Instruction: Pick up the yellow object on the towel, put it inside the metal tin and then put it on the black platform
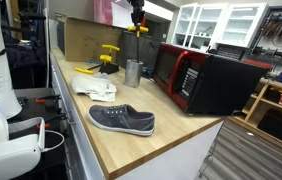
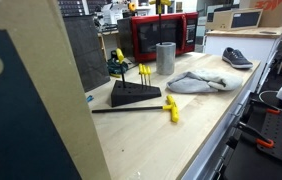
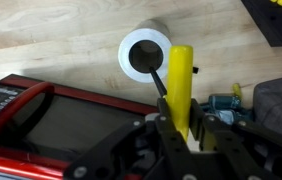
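Wood counter [image 1: 176, 128] in a workshop, cabinets behind.

Pincer [image 3: 186, 122] is closed on the yellow stick [image 3: 182, 80], gripping it near one end. The stick hangs lengthwise below the jaws, free end down. In an exterior view the pincer [image 1: 136, 20] and stick sit high above the counter, the stick's free end reaching down to the tin's mouth.

Wrist view: tin [image 3: 144, 52] stands upright, mouth open. Its rim shows around the stick's free end. Microwave [image 3: 41, 125] stands close beside the tin. Towel [image 2: 196, 82] lies near the tin on its other side. Black platform [image 2: 134, 95] sits apart from both.

Step in hand, as I judge it: lifting the stick out of the tin.

To do it well:
- Don't slide sideways until the tip clears the mouth.
- Keep the stick vertical, and rise slowly.
- The tin looks light and unfixed, so a rim strike would likely tip it.
- Keep the grip shut as the tip comes out.
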### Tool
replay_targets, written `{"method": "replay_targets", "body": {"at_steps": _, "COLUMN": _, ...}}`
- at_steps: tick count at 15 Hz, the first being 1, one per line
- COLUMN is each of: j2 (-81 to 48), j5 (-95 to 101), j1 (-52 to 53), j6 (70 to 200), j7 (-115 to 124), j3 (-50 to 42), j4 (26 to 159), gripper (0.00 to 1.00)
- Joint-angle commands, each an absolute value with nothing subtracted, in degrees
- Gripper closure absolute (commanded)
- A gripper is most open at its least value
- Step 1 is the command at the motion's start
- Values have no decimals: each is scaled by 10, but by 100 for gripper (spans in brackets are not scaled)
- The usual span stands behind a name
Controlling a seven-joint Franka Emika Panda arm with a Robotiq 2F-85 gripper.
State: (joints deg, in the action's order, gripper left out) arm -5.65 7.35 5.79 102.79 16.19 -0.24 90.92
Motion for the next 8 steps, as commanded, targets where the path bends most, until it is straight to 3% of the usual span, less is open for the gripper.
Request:
{"method": "replay_targets", "body": {"at_steps": 1, "j2": -46, "j5": 51, "j1": 53, "j6": 1045, "j7": 159, "j3": 13, "j4": 888, "gripper": 94}}
{"method": "replay_targets", "body": {"at_steps": 8, "j2": -61, "j5": 1, "j1": 64, "j6": 1084, "j7": 148, "j3": 44, "j4": 838, "gripper": 94}}
